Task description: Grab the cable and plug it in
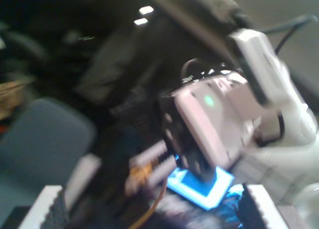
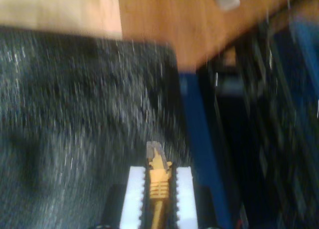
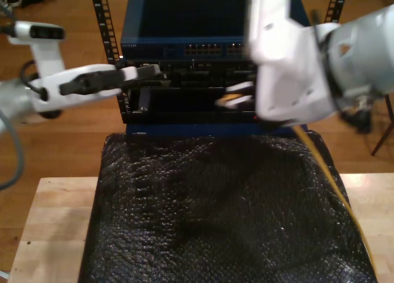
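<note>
My second tool (image 2: pixel 158 189) is clamping the cable (image 2: pixel 158 181) behind its plug and carrying it toward the rack (image 3: pixel 206 34); my first tool (image 1: pixel 149 206), fingers apart, is idling; port alignment comes next.

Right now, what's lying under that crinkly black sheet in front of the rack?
The black sheet covers a light wooden table, bare at both sides in the exterior view. The cable crosses its top. Anything beneath its middle is hidden.

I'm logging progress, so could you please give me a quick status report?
Second end effector shut on the cable, plug pointing ahead. First end effector open. Cable not yet plugged into the rack. Nothing seen blocking.
</note>
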`<state>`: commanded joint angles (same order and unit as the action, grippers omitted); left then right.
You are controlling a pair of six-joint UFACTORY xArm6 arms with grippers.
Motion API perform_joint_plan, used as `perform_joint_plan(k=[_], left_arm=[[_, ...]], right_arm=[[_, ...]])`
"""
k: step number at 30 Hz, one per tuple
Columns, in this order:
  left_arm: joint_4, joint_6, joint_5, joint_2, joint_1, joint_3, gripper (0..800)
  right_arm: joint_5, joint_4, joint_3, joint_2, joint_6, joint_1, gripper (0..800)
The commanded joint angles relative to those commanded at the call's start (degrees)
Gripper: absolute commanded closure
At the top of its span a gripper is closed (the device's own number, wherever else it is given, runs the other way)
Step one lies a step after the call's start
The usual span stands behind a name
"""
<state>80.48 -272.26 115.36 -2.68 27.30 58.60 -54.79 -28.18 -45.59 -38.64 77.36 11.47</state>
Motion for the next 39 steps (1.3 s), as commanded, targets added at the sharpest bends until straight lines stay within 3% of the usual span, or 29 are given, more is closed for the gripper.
perform_joint_plan(k=[6, 11, 17, 28, 33, 39], left_arm=[[-12.3, 5.7, -6.9, 2.6, 3.5, 2.4, 3], [-20.8, 9.8, -9.1, 4.2, 5.6, 3.4, 3], [-29.9, 16.8, -9.4, 5.8, 10.8, 5.4, 2], [-47.6, 30.3, -9.2, 7.2, 19.5, 5.2, 1], [-55.0, 38.8, -9.1, 9.0, 22.7, 2.4, 0], [-63.2, 50.0, -9.1, 13.2, 27.5, -4.0, 0]], right_arm=[[-8.1, 0.6, -4.1, 4.8, 0.0, -1.7, 800], [-14.1, 0.7, -6.6, 8.4, 0.0, -5.0, 800], [-14.1, 6.5, -6.8, 10.8, 0.0, -6.2, 800], [-13.5, 12.2, -9.6, 17.1, -0.3, -6.2, 800], [-13.4, 12.7, -10.7, 19.3, -0.2, -6.2, 800], [-13.4, 15.1, -10.4, 20.3, -0.4, -6.2, 800]])
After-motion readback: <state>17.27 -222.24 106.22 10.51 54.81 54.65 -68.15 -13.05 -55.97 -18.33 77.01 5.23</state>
